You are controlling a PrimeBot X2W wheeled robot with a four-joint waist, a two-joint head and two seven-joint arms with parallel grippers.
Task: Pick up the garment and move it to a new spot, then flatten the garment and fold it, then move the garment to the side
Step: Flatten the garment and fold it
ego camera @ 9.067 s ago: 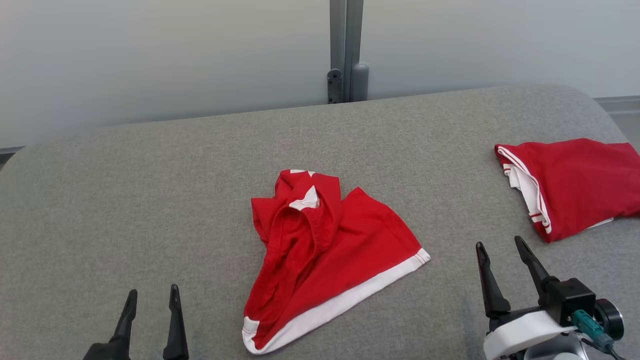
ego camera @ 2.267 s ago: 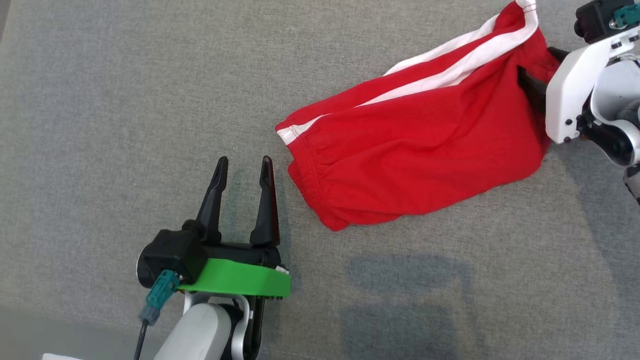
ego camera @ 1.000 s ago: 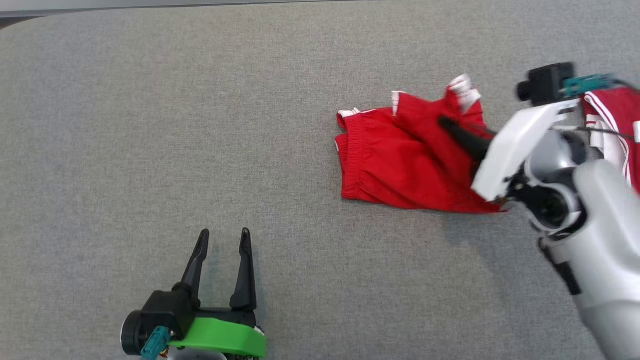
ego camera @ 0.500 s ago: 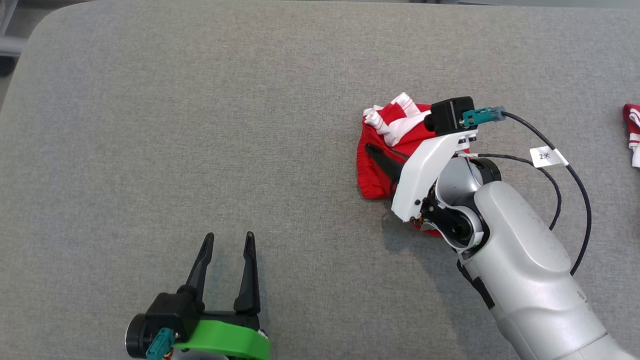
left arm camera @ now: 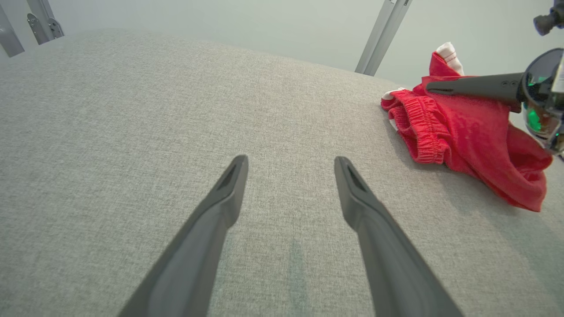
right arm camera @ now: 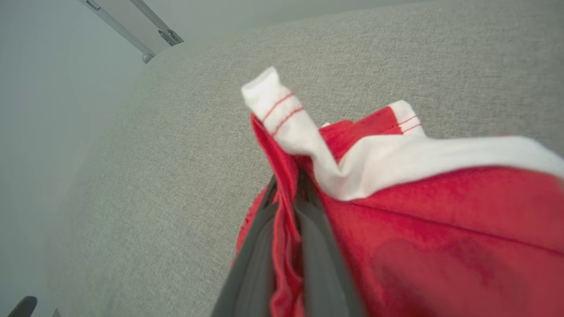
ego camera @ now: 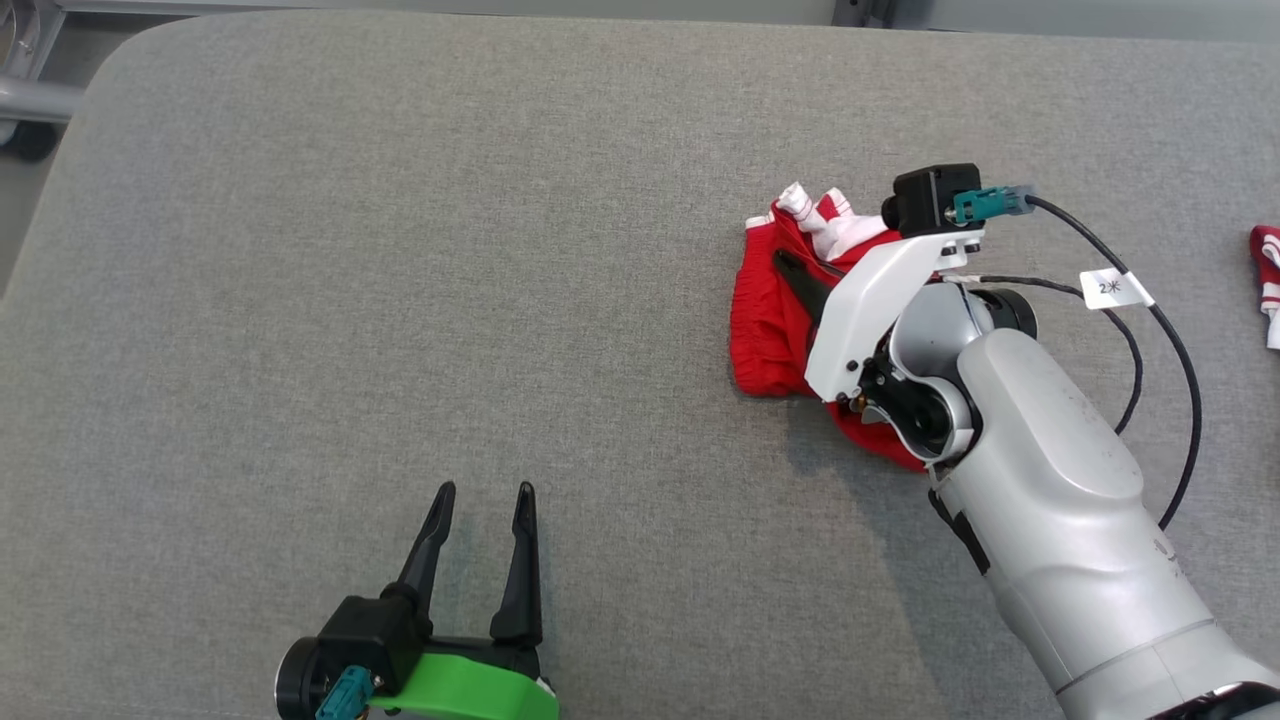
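The right arm hides the near right part of the garment [ego camera: 765, 325]; another red cloth [ego camera: 1268, 270] is cut off at the right edge. Grey fabric surface [ego camera: 400, 250], pale wall beyond. The garment, red with white trim, lies bunched right of centre, a fold pinched in the right gripper [right arm camera: 288, 193]. The left gripper [ego camera: 485, 495], near left, is spread wide and empty.

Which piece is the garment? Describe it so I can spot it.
On the grey padded table, look right of centre. The garment is the bunched red shorts with white trim, pinched in the right gripper; the other red piece lies untouched at the far right edge.
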